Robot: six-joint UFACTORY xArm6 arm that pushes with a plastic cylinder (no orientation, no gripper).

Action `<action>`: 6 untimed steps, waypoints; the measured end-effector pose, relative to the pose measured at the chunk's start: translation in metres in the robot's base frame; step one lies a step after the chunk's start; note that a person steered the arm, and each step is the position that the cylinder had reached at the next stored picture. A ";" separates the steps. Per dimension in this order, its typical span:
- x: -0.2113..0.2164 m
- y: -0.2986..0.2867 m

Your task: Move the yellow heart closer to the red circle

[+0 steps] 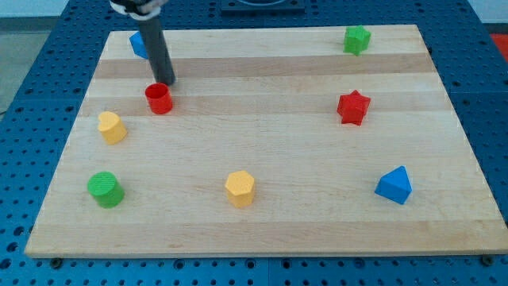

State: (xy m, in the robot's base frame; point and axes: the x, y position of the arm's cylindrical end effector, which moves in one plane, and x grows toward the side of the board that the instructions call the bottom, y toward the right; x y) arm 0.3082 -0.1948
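While my tip (164,82) is just behind the red circle (159,98), the yellow heart (112,127) lies nearby; no fingers show.

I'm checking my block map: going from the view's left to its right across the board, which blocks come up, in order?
Green circle → yellow heart → red circle, my tip just behind it → yellow hexagon → red star → blue triangle. Left out: the blue block behind the rod and the green star, whose places overlap others.

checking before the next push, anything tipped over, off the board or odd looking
Nothing stands out. Every block sits flat on the wooden board, none over an edge. My tip is just behind the red circle.
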 end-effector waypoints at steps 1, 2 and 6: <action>0.022 -0.063; 0.092 -0.066; 0.158 0.019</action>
